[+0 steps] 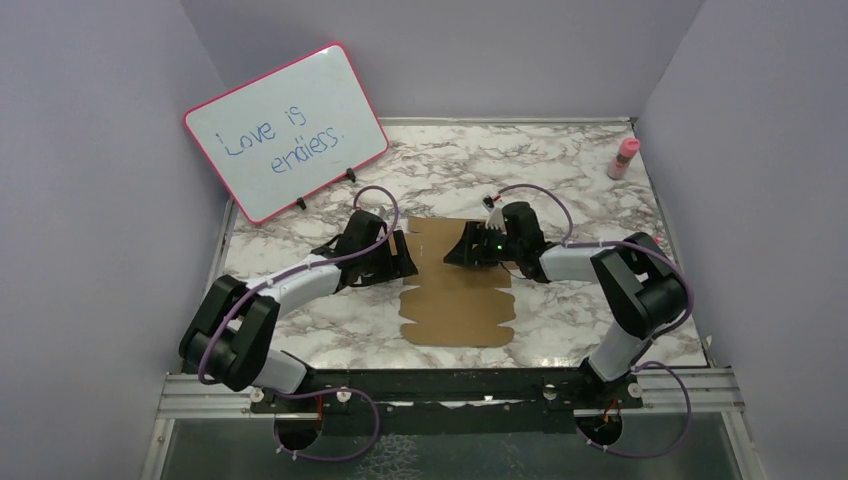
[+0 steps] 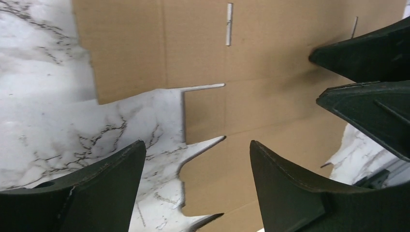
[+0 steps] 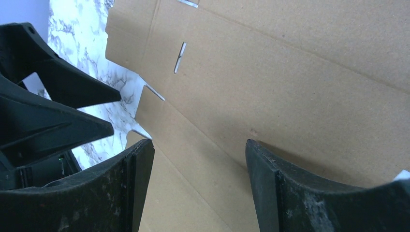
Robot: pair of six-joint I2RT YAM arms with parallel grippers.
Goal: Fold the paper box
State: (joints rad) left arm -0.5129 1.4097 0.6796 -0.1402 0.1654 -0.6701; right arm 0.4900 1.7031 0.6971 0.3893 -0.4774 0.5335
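Two arms bend low and inward. My left claw [image 1: 405,262] and right claw [image 1: 452,256] face each other across the flat brown die-cut cardboard sheet [image 1: 458,300], whose long axis runs crosswise to the line between them.

Left wrist: jaws spread wide, sheet lying flat beneath.

Right wrist: jaws likewise wide over it.

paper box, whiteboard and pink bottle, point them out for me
paper box [image 1: 455,300]: top external view, on the flat middle of the brown sheet
whiteboard [image 1: 290,135]: top external view, on its white writing surface
pink bottle [image 1: 624,160]: top external view, on its body
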